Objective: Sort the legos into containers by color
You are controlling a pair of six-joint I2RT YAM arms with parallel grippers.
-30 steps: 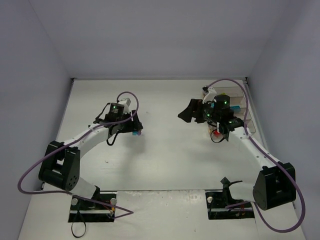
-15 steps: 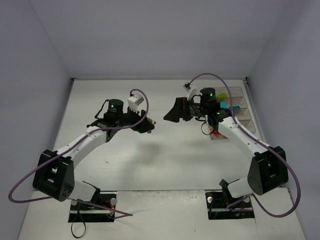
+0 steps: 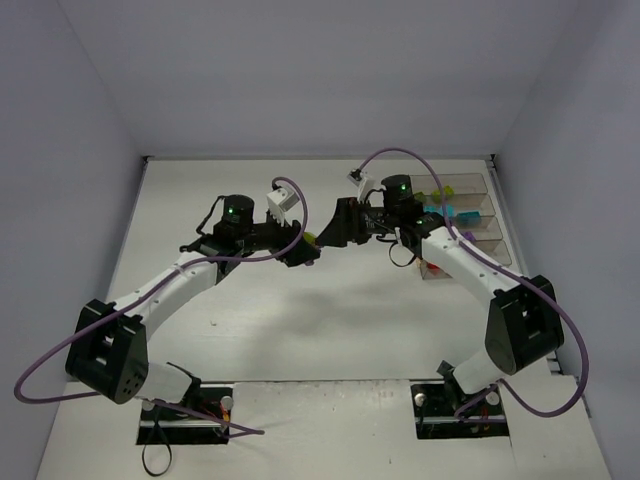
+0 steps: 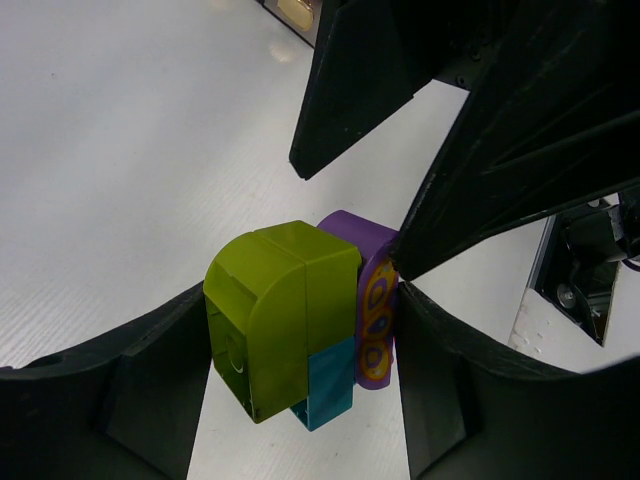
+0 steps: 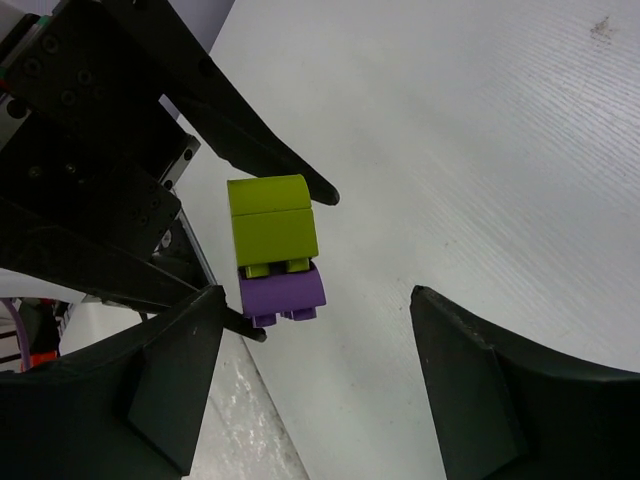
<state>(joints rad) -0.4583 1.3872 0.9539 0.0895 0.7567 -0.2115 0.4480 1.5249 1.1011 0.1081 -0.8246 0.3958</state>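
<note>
Now our left claw [image 4: 300,320] pinches the lime-teal-purple brick clump [image 5: 272,235] in mid-air, the right claw [image 5: 318,300] gaping wide, empty, beside it; we judge an off-centre tug could drop it, well short of the bins [image 3: 478,212].

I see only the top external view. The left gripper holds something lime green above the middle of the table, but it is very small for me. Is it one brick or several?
Observer: Several. The left wrist view shows a clump of lime green, teal and purple plastic bricks clamped in the left gripper.
Operator: Is the right gripper closed on it too?
Observer: No. In the right wrist view the right gripper is wide open, with the clump in front of it.
Operator: Which colours does that view show?
Observer: Lime green above, purple below. The teal brick does not show from that side.
</note>
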